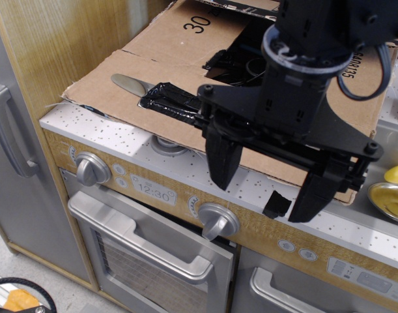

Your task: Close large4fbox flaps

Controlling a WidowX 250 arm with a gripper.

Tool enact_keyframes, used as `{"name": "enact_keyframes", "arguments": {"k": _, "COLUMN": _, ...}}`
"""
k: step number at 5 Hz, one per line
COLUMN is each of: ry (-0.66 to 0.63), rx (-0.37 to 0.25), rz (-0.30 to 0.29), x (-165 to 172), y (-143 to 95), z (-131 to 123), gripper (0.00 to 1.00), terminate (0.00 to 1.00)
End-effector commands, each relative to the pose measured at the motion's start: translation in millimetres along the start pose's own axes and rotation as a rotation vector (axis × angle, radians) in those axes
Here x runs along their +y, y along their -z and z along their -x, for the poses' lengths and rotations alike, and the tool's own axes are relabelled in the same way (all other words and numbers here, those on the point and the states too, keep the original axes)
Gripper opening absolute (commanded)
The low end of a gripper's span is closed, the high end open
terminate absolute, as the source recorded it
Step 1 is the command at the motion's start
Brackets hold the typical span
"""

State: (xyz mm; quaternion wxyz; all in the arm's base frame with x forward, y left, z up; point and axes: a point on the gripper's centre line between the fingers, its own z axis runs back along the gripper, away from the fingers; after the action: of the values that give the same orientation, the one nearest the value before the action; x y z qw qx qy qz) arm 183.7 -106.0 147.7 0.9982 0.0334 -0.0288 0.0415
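Note:
The large brown cardboard box (185, 78) sits on the speckled toy kitchen counter (120, 140), seen from above. Its flaps lie nearly flat over the top. The flap printed "30" (185, 39) is at the back left. A dark gap (241, 59) stays open between the flaps near the middle. A knife with a black-taped handle lies on a flap, and a small black tape piece (277, 204) hangs at the front edge. My gripper (270, 176) hangs over the box's front edge, fingers spread apart and empty.
The toy oven door (153, 257) with knobs (91, 168) and a 12:30 clock (153, 192) is below the counter. A grey fridge door handle (10, 134) is at the left. A yellow object in a metal bowl (391, 195) sits at the right.

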Motion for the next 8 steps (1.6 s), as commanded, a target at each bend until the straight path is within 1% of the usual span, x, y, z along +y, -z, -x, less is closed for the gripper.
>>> {"name": "enact_keyframes", "arguments": {"k": 1, "ry": 0.000, "rx": 0.000, "rz": 0.000, "x": 0, "y": 0, "z": 0, "gripper": 1.00, "terminate": 0.00}}
{"name": "enact_keyframes", "arguments": {"k": 2, "ry": -0.020, "rx": -0.029, "rz": 0.020, "x": 4, "y": 19, "z": -4, "gripper": 1.00, "terminate": 0.00}}
{"name": "enact_keyframes", "arguments": {"k": 3, "ry": -0.031, "rx": -0.059, "rz": 0.074, "x": 3, "y": 37, "z": -10, "gripper": 1.00, "terminate": 0.00}}
{"name": "enact_keyframes", "arguments": {"k": 4, "ry": -0.065, "rx": -0.101, "rz": 0.105, "x": 1, "y": 54, "z": -18, "gripper": 1.00, "terminate": 0.00}}
{"name": "enact_keyframes", "arguments": {"k": 5, "ry": -0.032, "rx": -0.152, "rz": 0.133, "x": 4, "y": 70, "z": -28, "gripper": 1.00, "terminate": 0.00}}
{"name": "enact_keyframes", "arguments": {"k": 7, "ry": 0.072, "rx": -0.240, "rz": 0.017, "x": 7, "y": 47, "z": -51, "gripper": 1.00, "terminate": 0.00}}
{"name": "enact_keyframes", "arguments": {"k": 8, "ry": 0.118, "rx": -0.273, "rz": -0.047, "x": 8, "y": 29, "z": -63, "gripper": 1.00, "terminate": 0.00}}
